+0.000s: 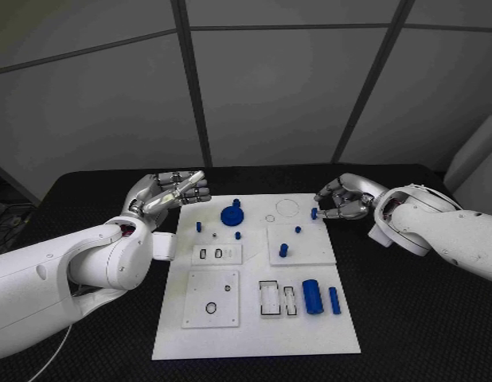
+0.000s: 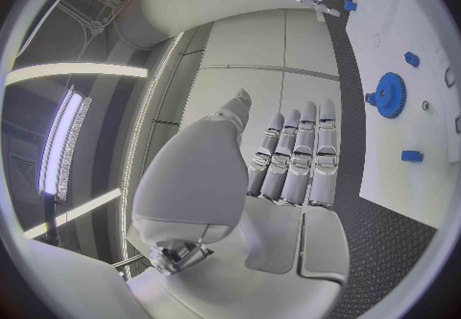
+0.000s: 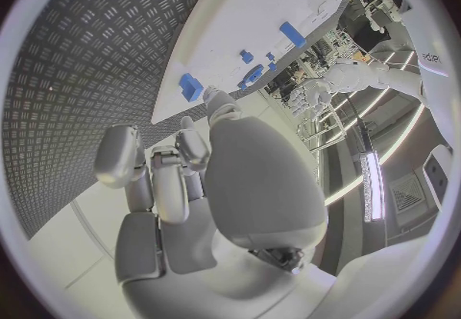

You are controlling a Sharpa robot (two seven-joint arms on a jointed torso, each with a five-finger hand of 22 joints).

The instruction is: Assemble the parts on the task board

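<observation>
We see the white board (image 1: 258,334) mid-table (image 1: 430,334), black surface bare on both sides. Our left hand (image 1: 168,193) hovers off the board's 11 o'clock corner, fingers straight, pressed together, holding nothing. Our right hand (image 1: 344,199) sits at the 1 o'clock corner, reaching around a small blue peg (image 1: 314,213) near the edge. A blue gear (image 1: 232,214) lies at 12, a cylinder (image 1: 313,296) at 5.

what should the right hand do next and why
Probably close the right hand's fingers on the small blue part to grasp it. The left hand is open beside the board's far left corner.
</observation>
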